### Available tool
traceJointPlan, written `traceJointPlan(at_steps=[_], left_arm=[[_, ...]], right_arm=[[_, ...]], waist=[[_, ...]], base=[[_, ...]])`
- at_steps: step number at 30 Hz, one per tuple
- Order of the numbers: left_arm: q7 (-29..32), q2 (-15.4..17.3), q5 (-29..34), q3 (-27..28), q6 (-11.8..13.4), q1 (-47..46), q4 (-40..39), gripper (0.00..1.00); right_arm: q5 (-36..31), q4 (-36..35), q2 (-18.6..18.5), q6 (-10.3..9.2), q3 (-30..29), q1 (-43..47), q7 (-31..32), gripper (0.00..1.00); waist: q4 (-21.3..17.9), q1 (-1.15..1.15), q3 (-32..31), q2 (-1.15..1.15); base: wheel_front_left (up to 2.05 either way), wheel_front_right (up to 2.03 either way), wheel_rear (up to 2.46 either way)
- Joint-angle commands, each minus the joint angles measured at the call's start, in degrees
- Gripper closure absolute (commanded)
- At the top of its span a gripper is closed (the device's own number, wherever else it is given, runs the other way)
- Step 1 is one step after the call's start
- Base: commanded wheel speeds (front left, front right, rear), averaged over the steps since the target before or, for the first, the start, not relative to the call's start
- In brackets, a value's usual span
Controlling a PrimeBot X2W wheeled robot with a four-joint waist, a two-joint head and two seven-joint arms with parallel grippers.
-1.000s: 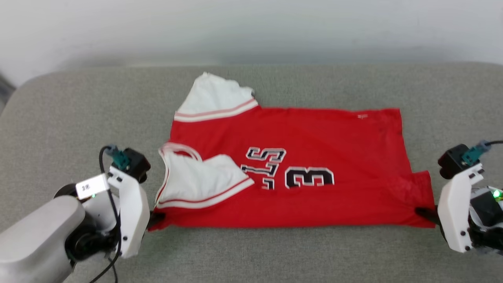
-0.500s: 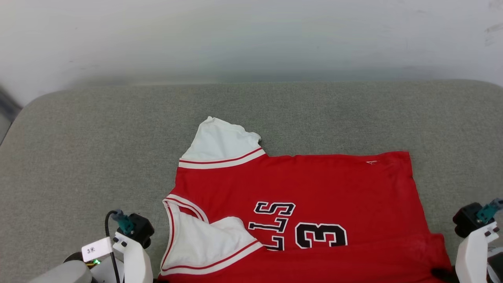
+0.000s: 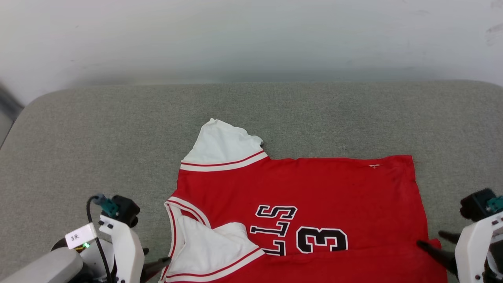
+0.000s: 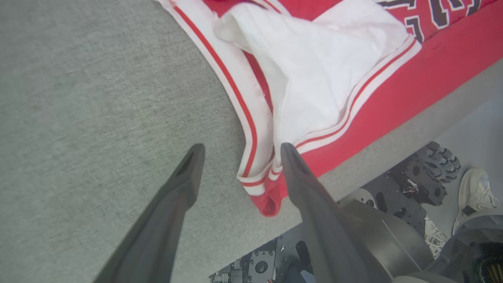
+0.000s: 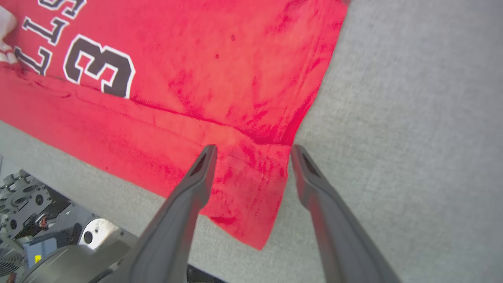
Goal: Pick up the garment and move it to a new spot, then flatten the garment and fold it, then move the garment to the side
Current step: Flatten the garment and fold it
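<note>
The garment (image 3: 314, 196), a red jersey with a black "3" and partial lettering, lies on the grey padded table (image 3: 98, 129). Its near edge is folded over the front. One white sleeve (image 3: 224, 145) sticks out at the back, and the other (image 3: 212, 247) lies on the chest. My left gripper (image 3: 153, 259) stands open at the collar-side near corner (image 4: 267, 196), its jaws (image 4: 240, 149) straddling the striped trim. My right gripper (image 3: 438, 243) is open at the hem-side near corner (image 5: 251, 204), jaws (image 5: 254, 149) apart over red cloth. Neither holds anything.
A pale wall (image 3: 251, 39) rises behind the table. Bare grey surface lies left, right and behind the jersey. The table's front edge (image 4: 353, 165) runs close to the near fold; below it I see my base (image 4: 416, 181) and a person's shoe (image 4: 475, 188).
Both grippers have gone from shut on the jersey's near corners to open, and the cloth lies released. The head camera tilted up earlier, shifting the whole picture down.
</note>
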Motion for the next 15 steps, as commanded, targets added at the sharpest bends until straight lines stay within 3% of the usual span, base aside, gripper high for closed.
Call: traceJointPlan(at_steps=[1,8,15], left_arm=[[-0.4,0.1,-0.2,0.4,0.4,-0.6,-0.5,0.0],[-4.6,1.9,4.9,4.1,1.5,-6.7,-3.3,0.0],[-9.8,-1.0,9.9,7.7,3.3,-14.4,-0.7,0.0]], right_arm=[[-0.6,-0.6,0.1,-0.02,-0.6,-0.7,-1.0,0.0],[-7.7,-4.1,4.6,-0.02,-10.2,-2.7,-15.6,0.0],[-20.0,-7.6,13.8,-0.02,-19.6,-2.0,-27.4,0.0]], waist=[[0.1,0.0,-0.3,0.0],[-0.4,0.0,0.1,0.0],[-2.2,0.0,3.9,0.0]], base=[[0.0,0.0,0.0],[0.0,0.0,0.0],[0.0,0.0,0.0]])
